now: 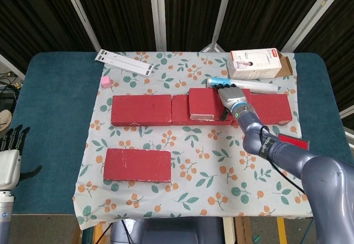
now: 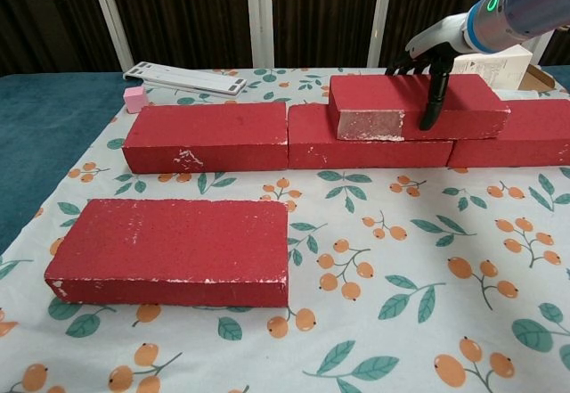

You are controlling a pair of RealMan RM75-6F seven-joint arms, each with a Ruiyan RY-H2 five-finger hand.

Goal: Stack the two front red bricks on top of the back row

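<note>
Near the centre right of the head view we see the right hand (image 1: 231, 96) draped over the stacked red brick (image 1: 207, 103), its fingers spread across the far top edge and the thumb (image 2: 435, 90) reaching down the near face in the chest view; the hand is open and does not grip this brick. The stacked red brick lies flat on the back row (image 1: 141, 110), straddling the joint between the row's middle and right bricks. The second front red brick (image 1: 138, 165) lies flat on the floral cloth (image 1: 199, 188) at lower left of the frame, well apart from the row. At the lower left edge of the head view we find the left hand (image 1: 9, 161), off the table, fingers apart and holding nothing. Behind the row sit a white box (image 1: 254, 63), a white strip (image 1: 124, 62) and a small pink cube (image 1: 106, 82).
</note>
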